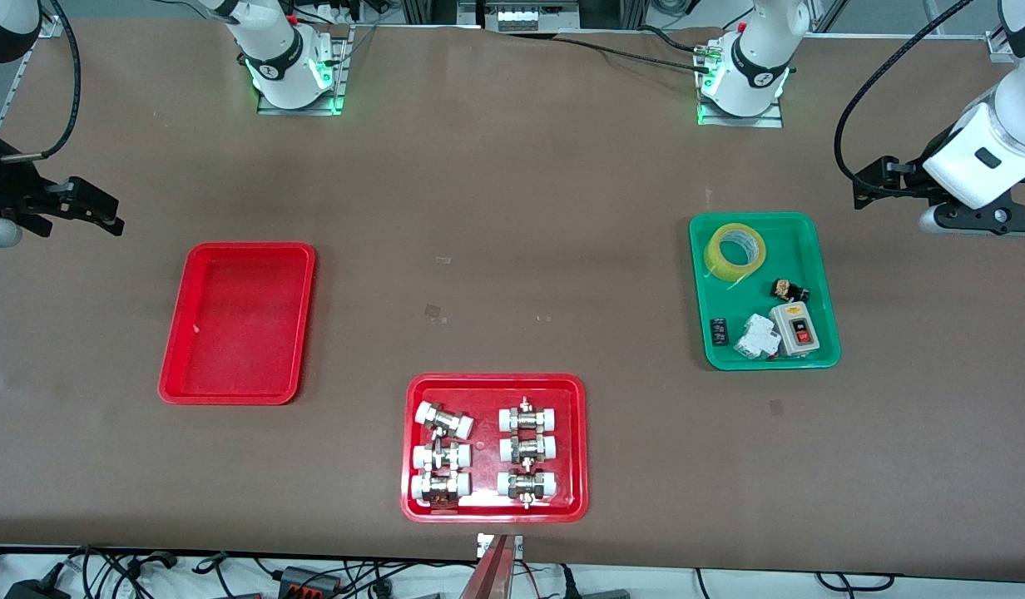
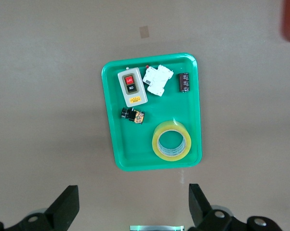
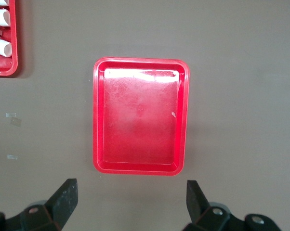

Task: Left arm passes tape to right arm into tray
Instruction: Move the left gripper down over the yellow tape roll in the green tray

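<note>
Awaiting first pickup; no step of the transfer is done.
Yellowish translucent roll of packing tape (image 1: 735, 250) lies in the green plastic tray (image 1: 814, 249); the shallow red plastic tray (image 1: 238, 323) holds nothing. Left end effector (image 2: 130, 204) and right end effector (image 3: 130, 202) hang released above those trays; grasp, handover and placement remain.

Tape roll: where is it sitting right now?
The tape lies flat in the green tray toward the left arm's end of the table, in the corner farthest from the front camera, beside a small black part.
</note>
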Robot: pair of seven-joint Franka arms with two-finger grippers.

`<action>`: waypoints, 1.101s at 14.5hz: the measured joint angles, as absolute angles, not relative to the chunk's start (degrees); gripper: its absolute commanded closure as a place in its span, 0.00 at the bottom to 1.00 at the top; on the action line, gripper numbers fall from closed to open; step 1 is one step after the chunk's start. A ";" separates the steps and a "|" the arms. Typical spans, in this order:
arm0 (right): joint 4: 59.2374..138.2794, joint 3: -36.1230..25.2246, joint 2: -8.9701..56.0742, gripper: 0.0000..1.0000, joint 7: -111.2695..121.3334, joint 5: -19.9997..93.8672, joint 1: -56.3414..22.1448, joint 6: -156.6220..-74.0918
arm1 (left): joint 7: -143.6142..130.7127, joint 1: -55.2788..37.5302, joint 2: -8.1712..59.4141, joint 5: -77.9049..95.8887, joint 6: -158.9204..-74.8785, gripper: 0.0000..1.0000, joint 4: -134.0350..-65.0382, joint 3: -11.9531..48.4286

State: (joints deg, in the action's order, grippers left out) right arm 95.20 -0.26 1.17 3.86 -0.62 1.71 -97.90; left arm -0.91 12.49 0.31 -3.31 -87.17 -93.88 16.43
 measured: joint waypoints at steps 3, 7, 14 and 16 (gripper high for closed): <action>95.21 -0.26 0.76 0.00 3.86 -0.62 1.71 -97.83 | -0.91 12.49 0.31 -3.31 -87.17 0.00 -93.88 16.43; 95.23 -0.26 0.69 0.00 3.86 -0.62 1.71 -97.83 | -0.91 12.49 0.31 -3.31 -87.17 0.00 -93.88 16.43; 95.41 -0.26 0.98 0.00 3.86 -0.62 1.71 -97.48 | -0.81 12.43 1.10 -3.24 -86.86 0.00 -95.23 16.69; 95.41 -0.26 1.10 0.00 3.86 -0.62 1.71 -97.51 | -0.71 12.44 2.93 -3.23 -86.66 0.00 -96.33 16.68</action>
